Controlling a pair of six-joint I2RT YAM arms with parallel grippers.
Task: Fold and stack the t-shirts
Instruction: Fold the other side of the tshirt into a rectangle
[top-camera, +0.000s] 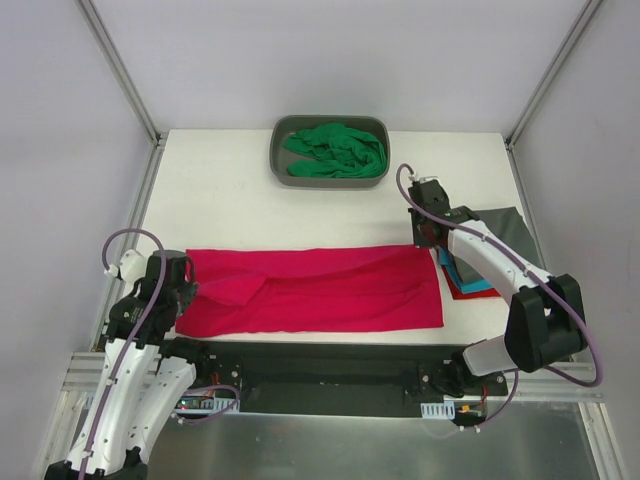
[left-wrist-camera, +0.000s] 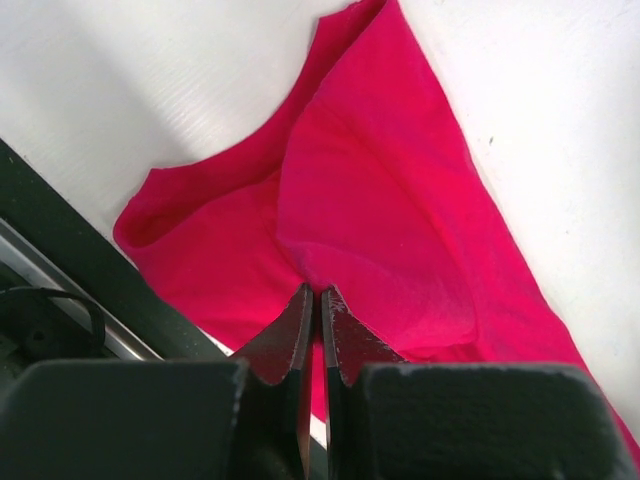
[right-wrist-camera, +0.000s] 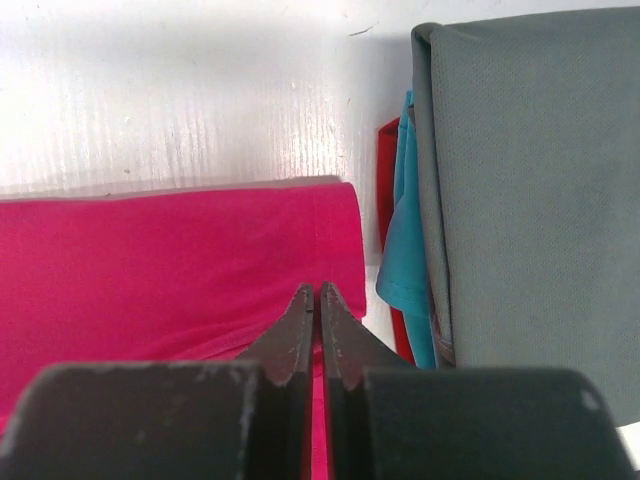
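Observation:
The crimson-pink t-shirt (top-camera: 310, 290) lies as a long folded strip across the near part of the table. My left gripper (top-camera: 185, 285) is at its left end, shut on a raised fold of it (left-wrist-camera: 320, 292). My right gripper (top-camera: 425, 238) is at its far right corner, jaws closed on the fabric (right-wrist-camera: 318, 290). To the right is a stack: the dark grey shirt (top-camera: 510, 230) on top, the teal one (right-wrist-camera: 405, 250) and the red one (right-wrist-camera: 388, 180) showing at its edge. The bright green shirt (top-camera: 335, 150) lies crumpled in the tub.
The grey tub (top-camera: 278, 150) stands at the table's back centre. A black rail (top-camera: 320, 350) runs along the table's near edge. Frame posts stand at the back corners.

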